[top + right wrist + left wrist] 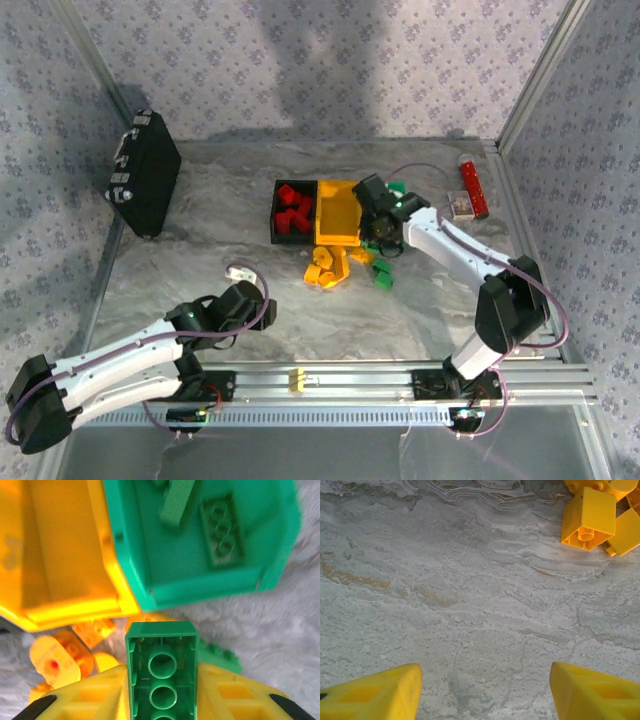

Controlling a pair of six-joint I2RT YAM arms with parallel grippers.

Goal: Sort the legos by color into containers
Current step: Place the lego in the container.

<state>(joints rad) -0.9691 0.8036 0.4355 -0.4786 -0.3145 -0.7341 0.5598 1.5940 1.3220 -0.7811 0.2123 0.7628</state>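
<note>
Beside the green bin (200,582), a green brick (161,650) is clamped between the yellow fingers (85,700) of the right gripper (161,680), with its hollow underside turned towards the wrist camera. Other green bricks (222,525) are seen lying inside the green bin, which is pressed against the yellow bin (55,545). Loose yellow bricks (65,655) are scattered on the marble surface (470,605) just before the yellow bin's wall, and one more green piece (220,657) is partly hidden behind the held brick.

From above, the black bin (277,215) is seen touching the yellow bin's left side, and red bricks (293,210) are piled in it. A few green legos (383,278) are left on the surface just right of the yellow pile.

The left gripper (485,690) is held low over bare surface, well apart from the bins; its fingers are parted about halfway and nothing is gripped between them. A black briefcase (145,172) is stood at the far left, and a red tube (473,185) is laid at the far right.
</note>
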